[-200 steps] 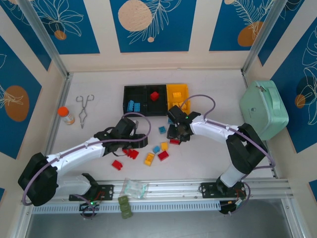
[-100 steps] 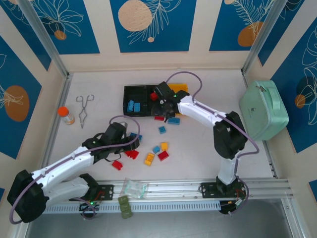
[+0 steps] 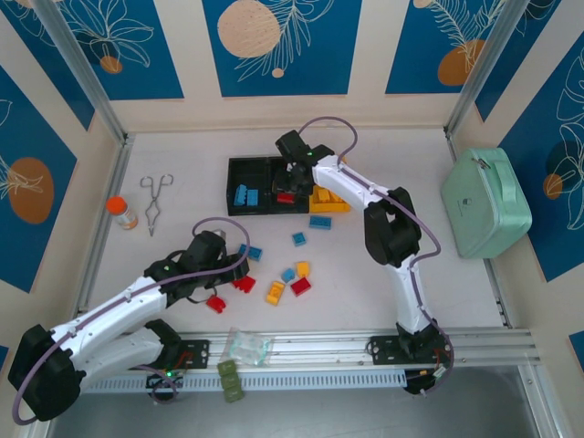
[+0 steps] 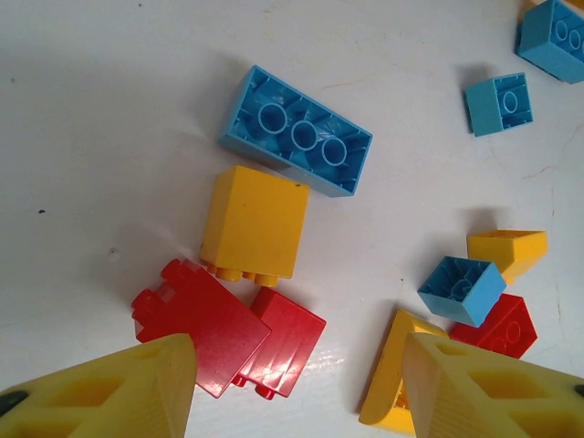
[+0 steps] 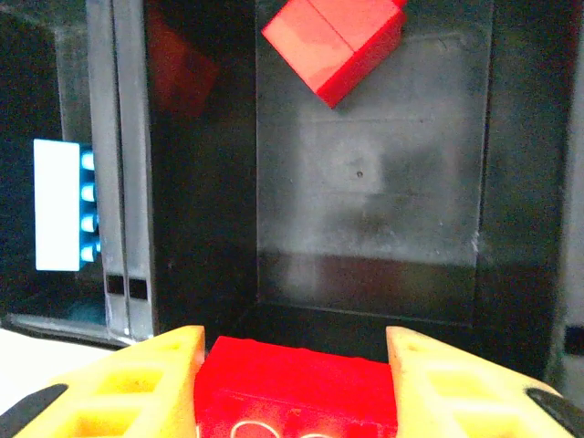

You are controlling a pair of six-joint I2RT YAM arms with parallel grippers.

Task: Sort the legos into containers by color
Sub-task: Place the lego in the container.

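While my right claw (image 5: 294,365) grips a red brick (image 5: 292,400) over the middle black bin (image 5: 383,237), my left claw (image 4: 297,356) gapes empty above many unsorted bricks (image 4: 251,224).

The left arm (image 3: 119,306) lies low, reaching from the table's near left corner toward its middle; the left gripper (image 4: 297,392) points down, jaws apart with nothing between them. The right arm (image 3: 391,233) stretches from the near edge toward the far edge, elbow bent, the right gripper (image 5: 294,365) clamped on a red lego (image 5: 283,406)
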